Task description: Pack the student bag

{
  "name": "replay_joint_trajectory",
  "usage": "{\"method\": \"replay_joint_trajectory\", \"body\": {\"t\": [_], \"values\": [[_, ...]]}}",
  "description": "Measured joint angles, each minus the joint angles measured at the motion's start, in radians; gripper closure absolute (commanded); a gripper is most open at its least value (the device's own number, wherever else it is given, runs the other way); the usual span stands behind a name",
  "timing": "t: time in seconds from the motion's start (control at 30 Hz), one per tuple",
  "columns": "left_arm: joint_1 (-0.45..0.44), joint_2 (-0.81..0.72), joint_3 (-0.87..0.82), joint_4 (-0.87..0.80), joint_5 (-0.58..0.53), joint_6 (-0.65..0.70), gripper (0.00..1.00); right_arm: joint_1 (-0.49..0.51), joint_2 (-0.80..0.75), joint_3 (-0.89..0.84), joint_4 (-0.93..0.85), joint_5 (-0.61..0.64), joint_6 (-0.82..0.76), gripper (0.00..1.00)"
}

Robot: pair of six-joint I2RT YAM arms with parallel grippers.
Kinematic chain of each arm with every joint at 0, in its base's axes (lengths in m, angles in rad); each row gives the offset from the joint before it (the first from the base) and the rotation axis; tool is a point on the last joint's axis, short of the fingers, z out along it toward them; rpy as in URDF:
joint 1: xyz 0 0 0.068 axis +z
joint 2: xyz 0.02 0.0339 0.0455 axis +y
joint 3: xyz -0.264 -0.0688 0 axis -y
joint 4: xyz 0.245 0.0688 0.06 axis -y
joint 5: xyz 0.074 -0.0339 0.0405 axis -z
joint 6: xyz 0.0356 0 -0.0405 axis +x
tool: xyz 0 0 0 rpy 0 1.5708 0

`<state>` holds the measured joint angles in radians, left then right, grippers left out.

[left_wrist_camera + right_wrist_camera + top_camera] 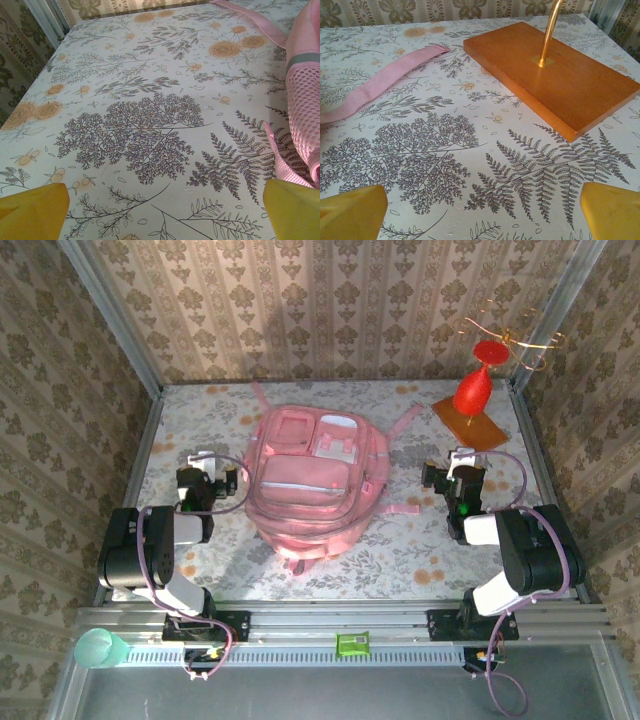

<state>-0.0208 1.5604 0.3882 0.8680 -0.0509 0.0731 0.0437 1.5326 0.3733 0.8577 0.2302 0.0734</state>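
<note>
Fern-print surface (400,550); damask-papered walls (350,310) left, far, right. Centre: student bag (300,475). Spread wide, empty: left gripper (162,210), right gripper (482,212).

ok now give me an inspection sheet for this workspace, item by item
surface: table under a pale cloth printed with ferns and flowers, flat, no spills seen
job's things: large soft pink fabric backpack lying mid-table, front pockets up
clutter: orange wooden base with a brass rod and red cone ornament in the far right corner; teal plastic cup and small green block at the near edge
grippers: left tool and right tool open, holding nothing, one on each side of the backpack
cables: purple cables looped along both arms
surroundings: damask wallpaper walls on three sides; aluminium frame rail in front
</note>
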Motion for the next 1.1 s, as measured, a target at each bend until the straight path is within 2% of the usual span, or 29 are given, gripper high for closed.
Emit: {"method": "replay_joint_trajectory", "body": {"t": [1.1], "values": [[-0.009, 0.0, 0.0, 0.0, 0.026, 0.0, 0.0, 0.0, 0.0, 0.001, 0.0, 0.0, 0.0, 0.0]]}}
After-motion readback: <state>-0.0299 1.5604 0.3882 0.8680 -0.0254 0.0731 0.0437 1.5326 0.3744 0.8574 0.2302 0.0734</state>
